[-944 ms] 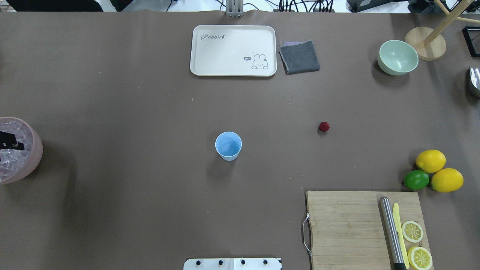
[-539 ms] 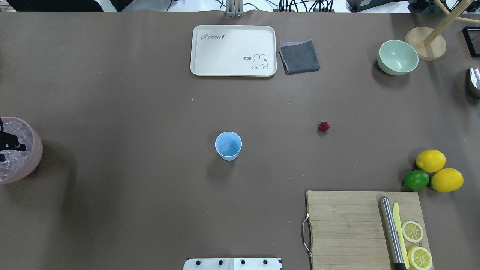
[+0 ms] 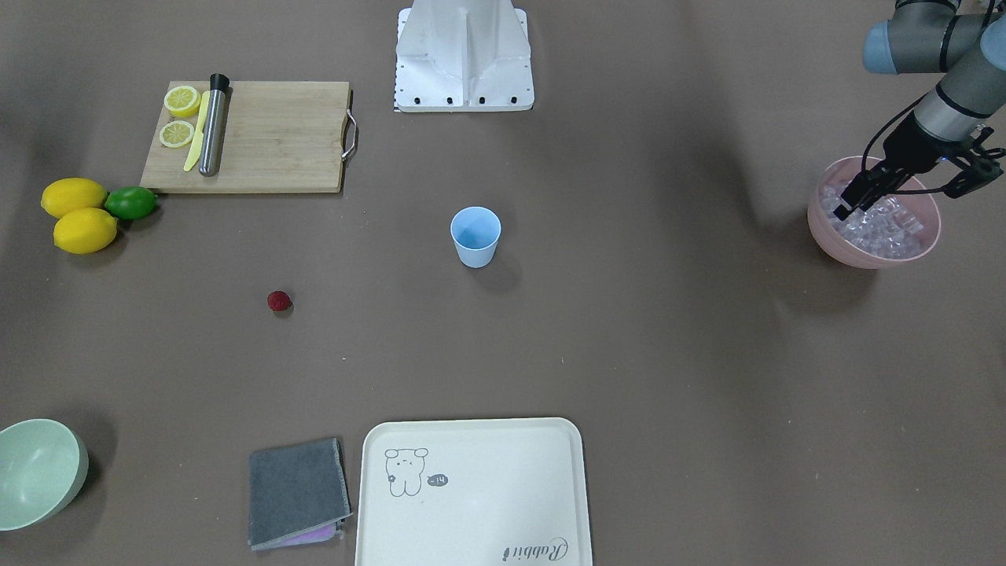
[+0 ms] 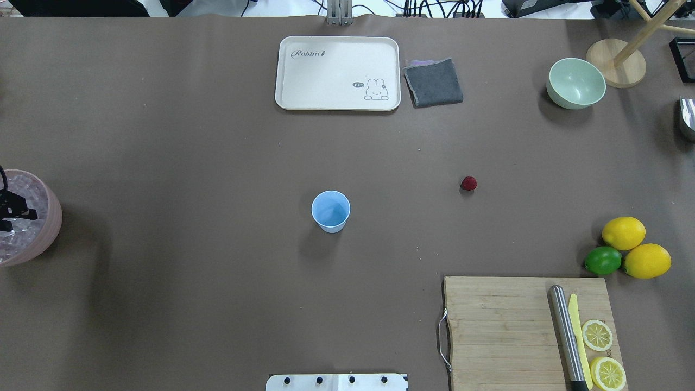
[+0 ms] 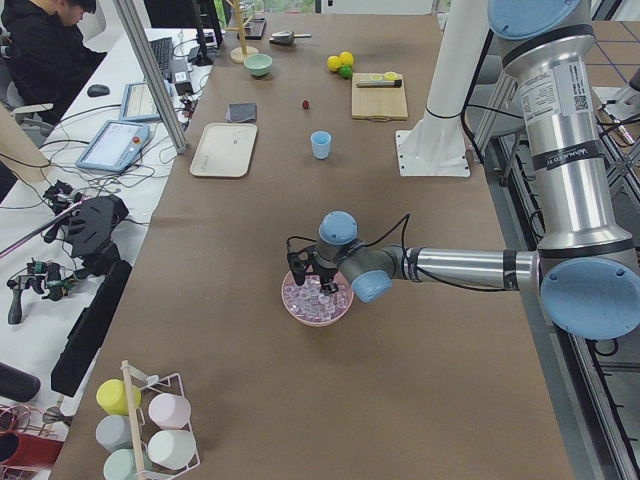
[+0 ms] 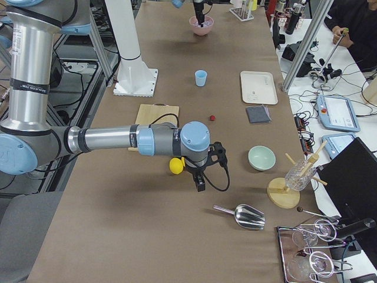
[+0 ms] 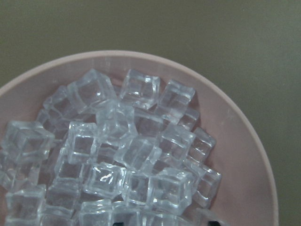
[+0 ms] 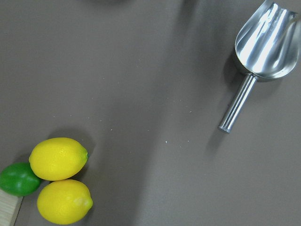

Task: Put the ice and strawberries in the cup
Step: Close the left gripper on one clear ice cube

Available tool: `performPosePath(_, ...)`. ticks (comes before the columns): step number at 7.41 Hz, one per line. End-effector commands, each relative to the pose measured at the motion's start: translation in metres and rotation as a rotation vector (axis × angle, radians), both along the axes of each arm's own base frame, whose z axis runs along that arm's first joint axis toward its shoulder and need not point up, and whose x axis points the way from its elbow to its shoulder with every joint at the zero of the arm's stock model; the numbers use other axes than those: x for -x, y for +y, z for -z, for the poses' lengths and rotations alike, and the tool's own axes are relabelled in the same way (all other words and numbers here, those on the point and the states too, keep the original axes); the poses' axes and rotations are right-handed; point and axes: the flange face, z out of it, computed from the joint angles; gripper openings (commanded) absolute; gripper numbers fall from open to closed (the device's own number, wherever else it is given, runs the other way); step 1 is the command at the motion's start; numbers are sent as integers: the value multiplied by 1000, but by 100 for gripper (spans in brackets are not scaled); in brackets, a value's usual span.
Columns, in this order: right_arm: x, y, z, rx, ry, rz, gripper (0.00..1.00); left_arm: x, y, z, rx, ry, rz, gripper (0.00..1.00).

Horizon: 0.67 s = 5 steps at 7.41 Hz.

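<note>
The light-blue cup (image 4: 330,210) stands upright mid-table, also in the front view (image 3: 475,236). The dark-red strawberry (image 4: 468,183) lies on the table to the cup's right, but to its left in the front view (image 3: 279,301). The ice (image 7: 127,150) is a heap of clear cubes in a pink bowl (image 3: 821,228) at the table's left end. My left gripper (image 3: 900,200) is open, low over the ice, with nothing seen between its fingers. My right gripper (image 6: 200,180) hovers near the lemons, far from the cup. It shows in the right side view and is open.
A cream tray (image 4: 337,73), a grey cloth (image 4: 433,82) and a mint-green bowl (image 4: 575,83) sit at the far side. Lemons (image 4: 623,232) and a lime (image 4: 602,260) lie right. A cutting board (image 4: 505,331) holds a muddler and lemon slices. A metal scoop (image 8: 265,42) lies beyond.
My left gripper has barely moved over the ice bowl. The cup and strawberry have not moved.
</note>
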Motion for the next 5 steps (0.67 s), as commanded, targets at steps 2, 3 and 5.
performPosePath(2,-1,2,-1,5,0,-2,99,2,1,5,6,12,-3,0)
performPosePath(3,0,2,-2,6,-2,-2,99,4,5,16,6,39,-21,0)
performPosePath(5,0,4,-4,11,-3,-1,99,25,4,33,23,131,-73,0)
